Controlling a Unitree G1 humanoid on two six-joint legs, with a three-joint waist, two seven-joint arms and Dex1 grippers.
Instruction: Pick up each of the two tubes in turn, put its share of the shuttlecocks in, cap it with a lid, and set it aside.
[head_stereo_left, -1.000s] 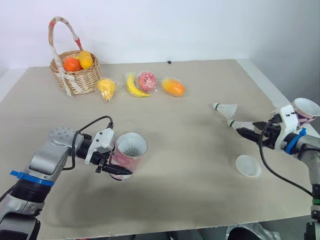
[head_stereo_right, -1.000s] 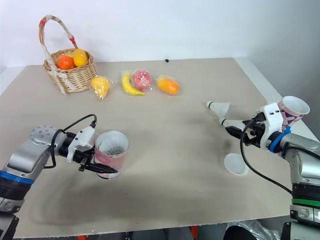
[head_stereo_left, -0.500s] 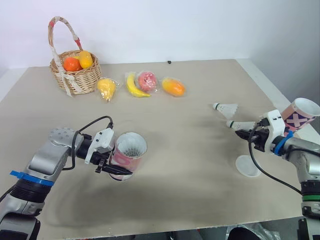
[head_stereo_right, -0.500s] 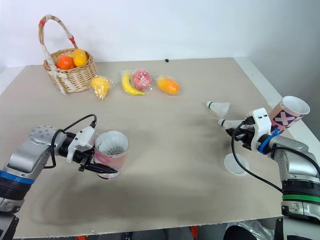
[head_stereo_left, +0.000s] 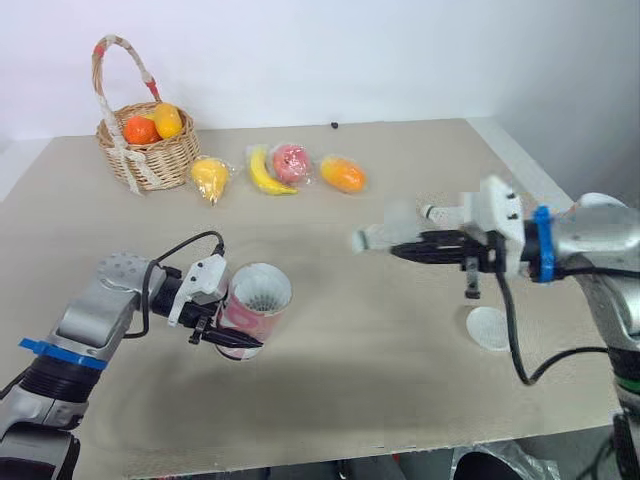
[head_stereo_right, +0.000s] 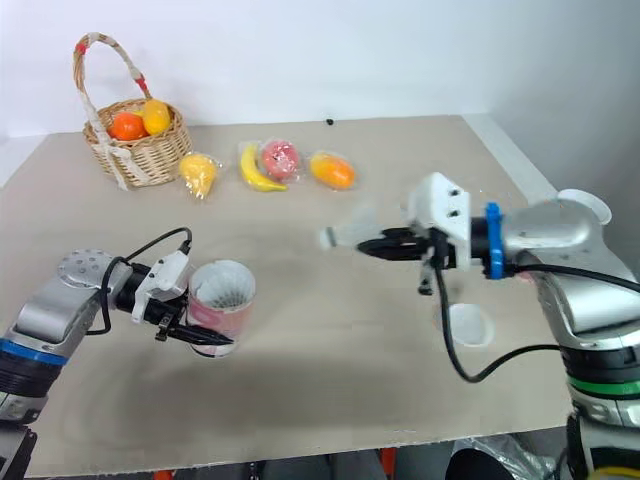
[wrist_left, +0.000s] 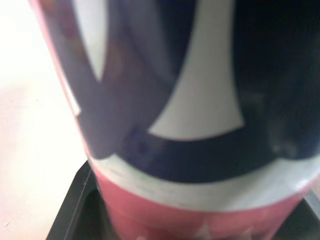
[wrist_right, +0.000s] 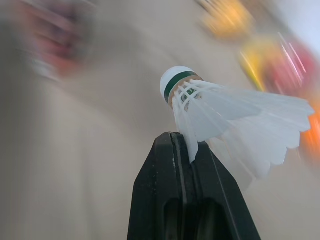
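My left gripper is closed around a pink, white and dark patterned tube, held tilted just above the table, its open mouth showing white shuttlecock feathers inside. The same tube sits close up between the fingers in the left wrist view. My right gripper is shut on the feathers of a white shuttlecock with a green-banded cork, held in the air over the table's middle right. A round white lid lies below the right arm. The second tube stands behind my right arm, mostly hidden.
A wicker basket with oranges stands at the far left. Wrapped fruit lies in a row beside it: a lemon, a banana, a pink apple and an orange fruit. Another shuttlecock's cork peeks from behind my right gripper.
My right gripper shut on a shuttlecock near the right edge, lifted it, and swung left toward the table's middle. The left gripper and its tube stayed put.
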